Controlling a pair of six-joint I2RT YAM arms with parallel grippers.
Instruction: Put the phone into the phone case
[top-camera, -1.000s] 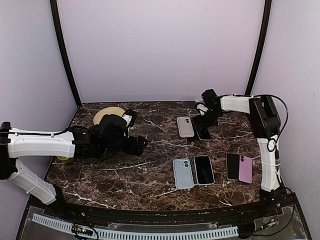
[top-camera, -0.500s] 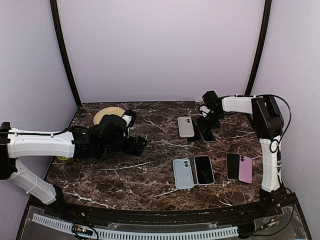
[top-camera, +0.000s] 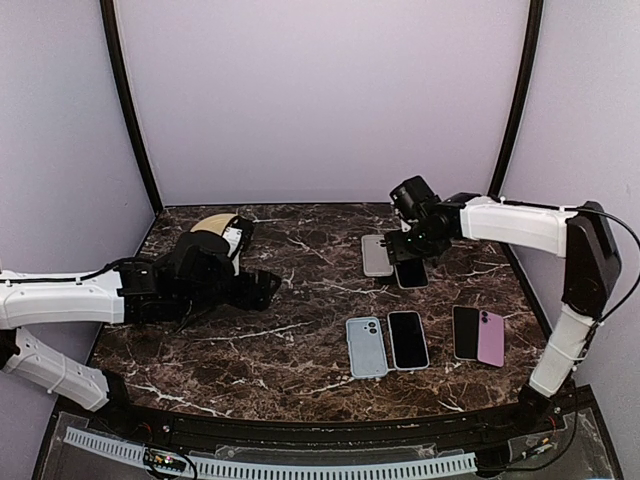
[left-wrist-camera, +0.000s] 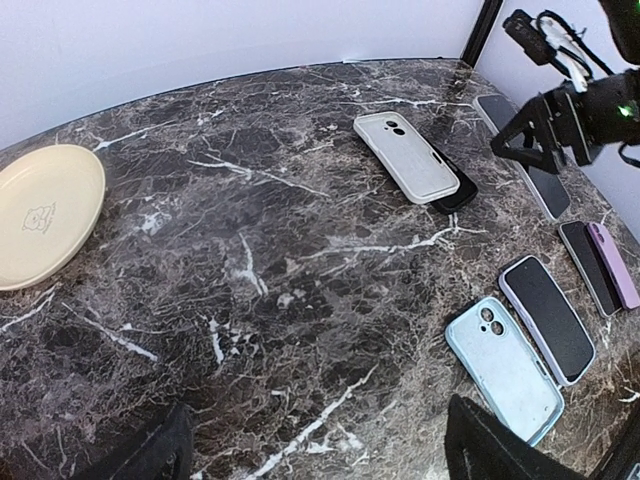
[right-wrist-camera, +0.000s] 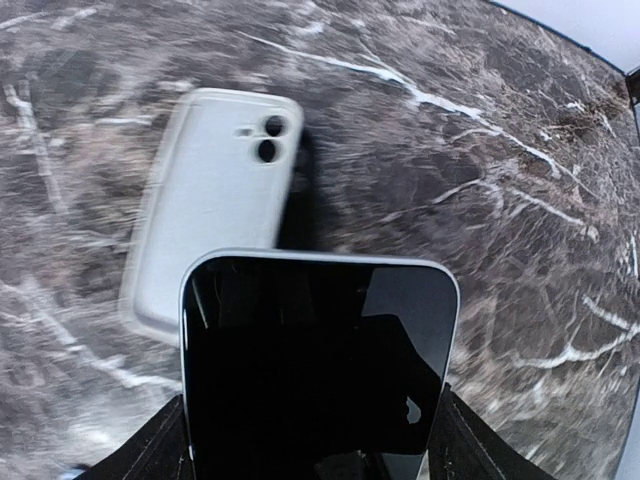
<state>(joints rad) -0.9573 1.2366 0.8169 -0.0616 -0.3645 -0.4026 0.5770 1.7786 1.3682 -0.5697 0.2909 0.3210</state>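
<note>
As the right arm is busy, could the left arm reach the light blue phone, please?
Probably yes: only bare marble tabletop lies between the open left gripper and the light blue phone.

Dark veined marble table (top-camera: 300, 350); plain pale lilac walls (top-camera: 320, 100); soft even light.

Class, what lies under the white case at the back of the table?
A flat black thing sticks out from under the white case along one long edge and its near end. The rest is covered, so whether it is a phone or a case cannot be told.
</note>
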